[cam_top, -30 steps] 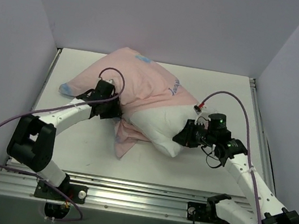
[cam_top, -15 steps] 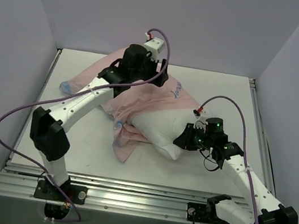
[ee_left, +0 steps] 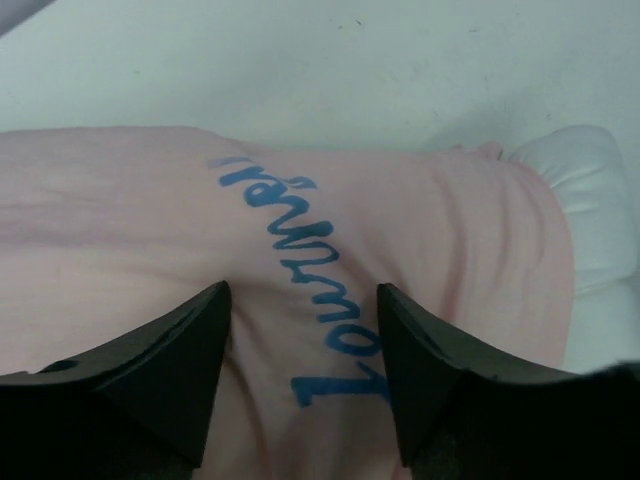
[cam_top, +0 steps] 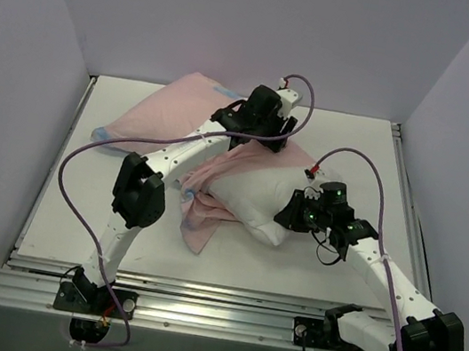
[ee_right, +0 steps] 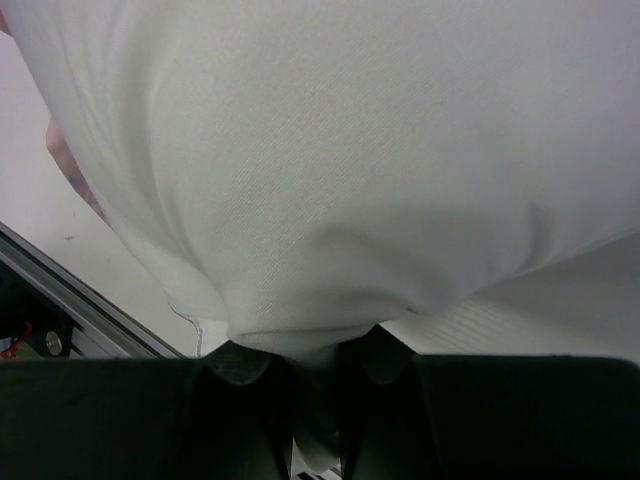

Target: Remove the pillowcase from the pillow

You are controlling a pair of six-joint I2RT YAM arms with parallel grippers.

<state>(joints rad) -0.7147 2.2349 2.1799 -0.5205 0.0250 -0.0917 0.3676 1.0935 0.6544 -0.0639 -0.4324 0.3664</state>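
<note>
Pink, inside-out pillowcase point(cam_top: 177, 112) bunched toward far edge of desk point(cam_top: 100, 225), covering far end of white pillow point(cam_top: 245, 191). Left fingers point(ee_left: 165, 375) spread above blue lettering point(ee_left: 315, 290); right fingers point(ee_right: 240, 362) pinching pillow's near corner, toward desk's right edge.

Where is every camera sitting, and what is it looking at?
Top: high behind the arms, looking down at the table; both arms show.
Left wrist: on the left arm, looking down at the pink pillowcase; its open jaws show.
Right wrist: on the right arm, facing the pillow; its jaws pinch it.
Shared: both wrist views show the white pillow.
</note>
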